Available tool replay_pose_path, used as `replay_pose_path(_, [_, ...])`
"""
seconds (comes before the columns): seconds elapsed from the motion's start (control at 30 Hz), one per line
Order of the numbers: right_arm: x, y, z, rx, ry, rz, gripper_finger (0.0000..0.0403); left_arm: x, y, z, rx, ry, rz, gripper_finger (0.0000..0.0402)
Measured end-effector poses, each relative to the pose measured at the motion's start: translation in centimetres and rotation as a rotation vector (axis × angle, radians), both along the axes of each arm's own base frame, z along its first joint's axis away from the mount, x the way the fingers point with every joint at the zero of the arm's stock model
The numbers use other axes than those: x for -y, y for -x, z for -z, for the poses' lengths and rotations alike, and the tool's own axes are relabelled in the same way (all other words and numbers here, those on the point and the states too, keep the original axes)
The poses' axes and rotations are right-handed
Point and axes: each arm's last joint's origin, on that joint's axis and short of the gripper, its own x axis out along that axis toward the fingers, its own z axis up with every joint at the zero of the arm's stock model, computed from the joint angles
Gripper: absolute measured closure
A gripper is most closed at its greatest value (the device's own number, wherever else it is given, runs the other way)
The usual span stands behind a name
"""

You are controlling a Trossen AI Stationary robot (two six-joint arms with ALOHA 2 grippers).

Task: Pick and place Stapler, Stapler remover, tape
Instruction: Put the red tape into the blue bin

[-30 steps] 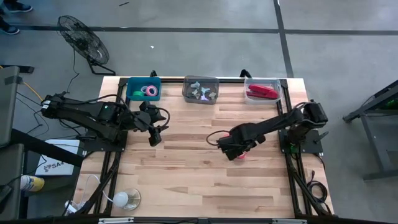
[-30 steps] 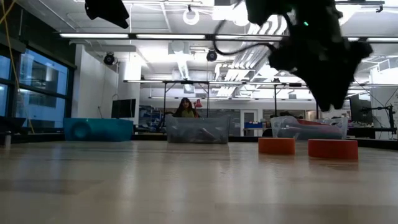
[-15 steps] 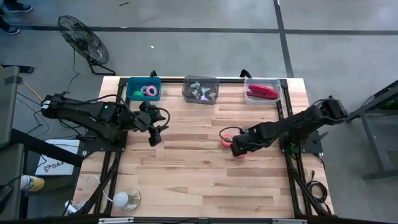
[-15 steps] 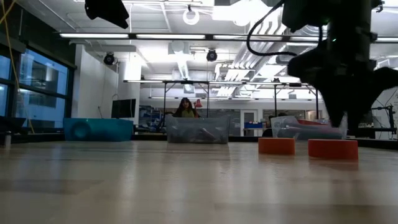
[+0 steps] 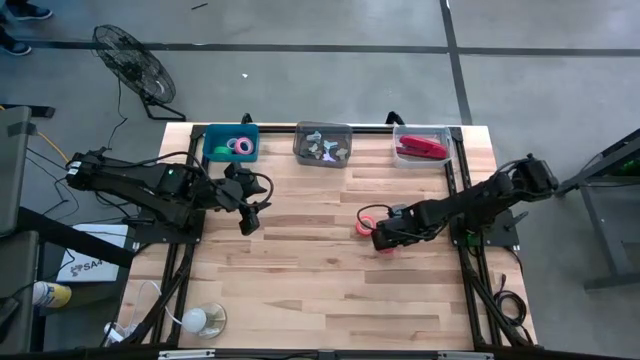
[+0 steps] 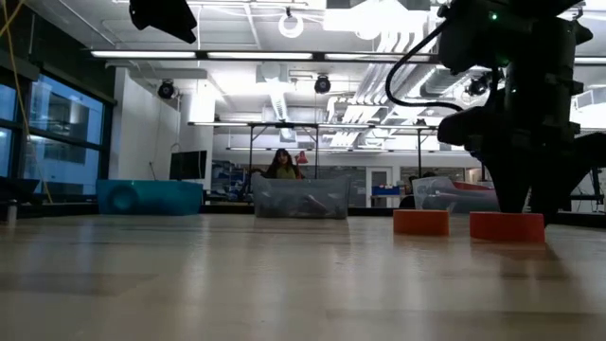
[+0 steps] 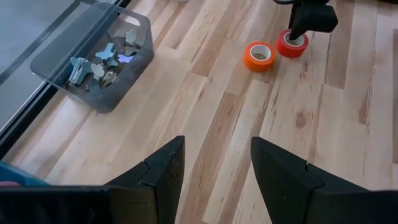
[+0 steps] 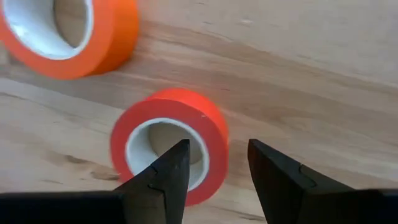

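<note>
A red tape roll (image 5: pixel 386 247) lies flat on the table, right of centre, with an orange roll (image 5: pixel 364 222) beside it on its far-left side. My right gripper (image 8: pixel 217 155) is open and low over the red roll (image 8: pixel 171 146); one finger stands over its hole and the other outside its wall. From the low view I cannot tell if they touch the roll (image 6: pixel 507 225). The red stapler (image 5: pixel 421 149) lies in the clear far-right bin. Staple removers (image 5: pixel 322 147) fill the grey middle bin. My left gripper (image 5: pixel 250 218) hangs open over the table's left part.
Three bins stand along the far edge: a teal one (image 5: pixel 212 150) holding tape rolls, the grey middle one (image 5: pixel 300 150) and the clear one (image 5: pixel 398 135). Bare wood lies on the near side of both rolls. A person sits in the room beyond the table (image 6: pixel 282 165).
My right gripper has come down over the red roll, while its arm swung out to the right. Both rolls stay in place.
</note>
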Motion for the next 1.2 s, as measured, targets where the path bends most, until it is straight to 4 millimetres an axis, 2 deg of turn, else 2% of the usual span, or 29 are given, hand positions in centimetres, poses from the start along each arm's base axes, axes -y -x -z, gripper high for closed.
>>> replay_pose_path(0.17, [0.0,0.0,0.6,-0.043,0.012,0.0,0.0252,0.0,0.0,0.0,0.001,0.002,-0.001,0.022])
replay_pose_path(0.27, [0.0,-0.1,1.0,-0.058,0.011,-0.018,0.0268,0.0,0.0,0.0,0.001,0.002,-0.001,0.022])
replay_pose_path(0.53, [0.0,0.0,1.0,-0.069,0.032,-0.06,0.0368,0.0,0.0,0.0,0.002,0.004,-0.003,0.022])
replay_pose_path(0.73, [0.0,-0.7,0.4,-0.018,0.09,-0.116,0.0371,0.0,0.0,-0.1,0.013,0.019,-0.014,0.022])
replay_pose_path(0.97, [-0.1,-3.4,-2.7,0.115,0.252,-0.274,0.0371,0.3,-0.6,-0.6,0.09,0.069,0.02,0.022])
replay_pose_path(1.2, [0.0,-6.6,-8.0,0.255,0.489,-0.445,0.0371,0.6,-1.4,-1.8,0.229,0.091,0.083,0.022])
